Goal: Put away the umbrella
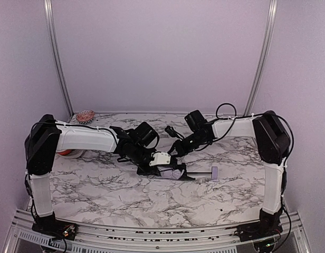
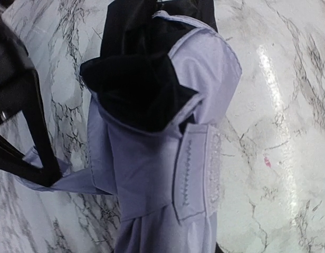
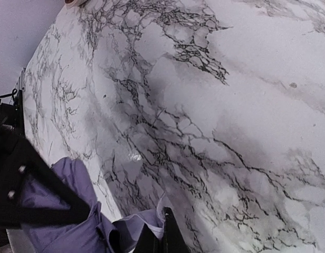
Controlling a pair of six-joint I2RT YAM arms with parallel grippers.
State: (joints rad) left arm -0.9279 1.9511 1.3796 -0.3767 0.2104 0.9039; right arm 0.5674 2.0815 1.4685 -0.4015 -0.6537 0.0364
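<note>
Lying crumpled, the lavender umbrella (image 2: 152, 174) is pinched by left end effector (image 1: 153, 165); right end effector (image 1: 173, 151) closed.

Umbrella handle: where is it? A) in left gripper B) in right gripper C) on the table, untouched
C: the umbrella's handle lies on the table at the shaft's end, apart from the left gripper and right gripper, both over the fabric.
</note>
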